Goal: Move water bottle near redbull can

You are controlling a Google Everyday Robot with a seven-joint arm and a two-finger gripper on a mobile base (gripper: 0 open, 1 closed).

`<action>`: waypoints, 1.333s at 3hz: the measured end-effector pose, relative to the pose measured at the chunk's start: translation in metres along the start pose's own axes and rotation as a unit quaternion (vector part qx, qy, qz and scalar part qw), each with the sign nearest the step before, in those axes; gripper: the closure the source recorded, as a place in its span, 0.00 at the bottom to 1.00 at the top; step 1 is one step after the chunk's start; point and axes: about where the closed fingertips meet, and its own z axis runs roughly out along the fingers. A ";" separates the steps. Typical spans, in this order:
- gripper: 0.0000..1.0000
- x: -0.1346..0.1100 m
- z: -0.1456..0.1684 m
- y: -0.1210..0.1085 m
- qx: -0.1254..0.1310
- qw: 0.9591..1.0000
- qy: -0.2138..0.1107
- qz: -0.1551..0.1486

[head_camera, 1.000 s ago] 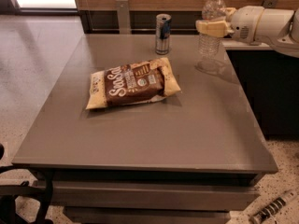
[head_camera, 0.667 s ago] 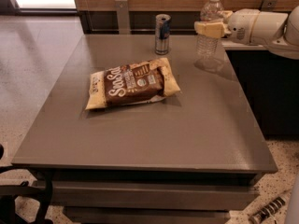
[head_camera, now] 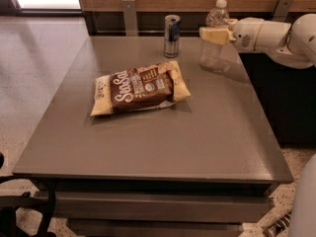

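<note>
The water bottle [head_camera: 213,51] is clear ribbed plastic with a white cap and stands upright near the table's far right edge. My gripper [head_camera: 213,35] reaches in from the right and is shut on the bottle at its label band, hiding the label. The redbull can [head_camera: 172,35], slim and silver and blue, stands upright at the table's far edge, a short gap to the left of the bottle.
A brown and cream snack bag [head_camera: 139,87] lies flat left of centre on the grey table [head_camera: 163,137]. A wooden wall panel with metal brackets [head_camera: 129,15] runs behind the table. My white arm [head_camera: 276,35] spans the right edge.
The gripper and the water bottle have shifted slightly left, toward the redbull can. The can and the snack bag have not moved.
</note>
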 end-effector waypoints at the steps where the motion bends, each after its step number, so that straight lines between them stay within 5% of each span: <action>1: 1.00 0.007 0.011 0.006 -0.006 1.000 0.003 0.005; 3: 0.99 0.016 0.029 0.015 -0.018 1.000 0.010 0.012; 4: 0.77 0.016 0.032 0.017 -0.021 1.000 0.010 0.012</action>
